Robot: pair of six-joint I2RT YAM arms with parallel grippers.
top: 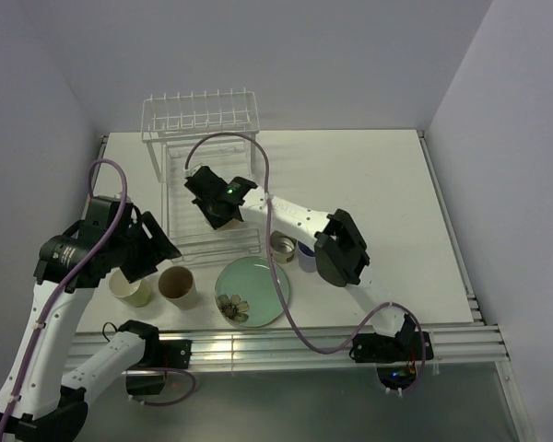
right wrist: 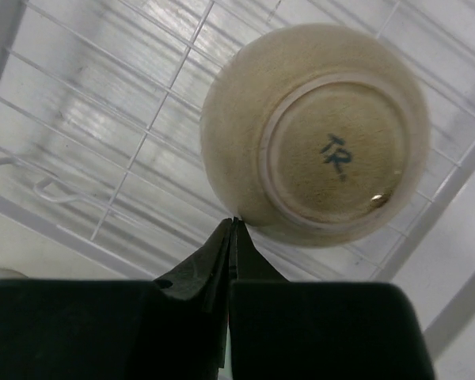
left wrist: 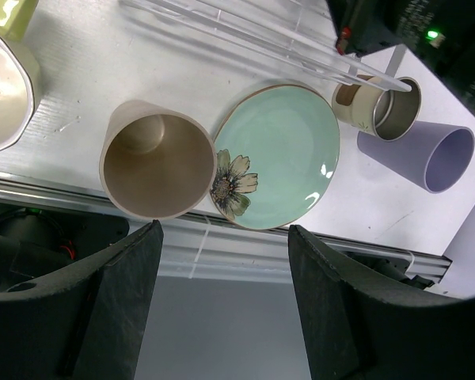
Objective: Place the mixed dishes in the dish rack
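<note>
The bowl (right wrist: 317, 134) lies upside down on the rack (right wrist: 103, 95) floor. The right hand (right wrist: 232, 229) is closed on nothing, its tip at the bowl's near rim. We judge the bowl loaded, so we lift that hand straight up, clear of the wires, without nudging the rim. The left hand (left wrist: 226, 233) hangs open above the tan cup (left wrist: 154, 162) and plate (left wrist: 281, 150) at the table's (top: 378, 184) near edge; we centre one finger inside the cup's wall before closing.

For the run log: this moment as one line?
left gripper open near tan cup | right gripper shut by cream bowl | bowl inverted in dish rack
</note>
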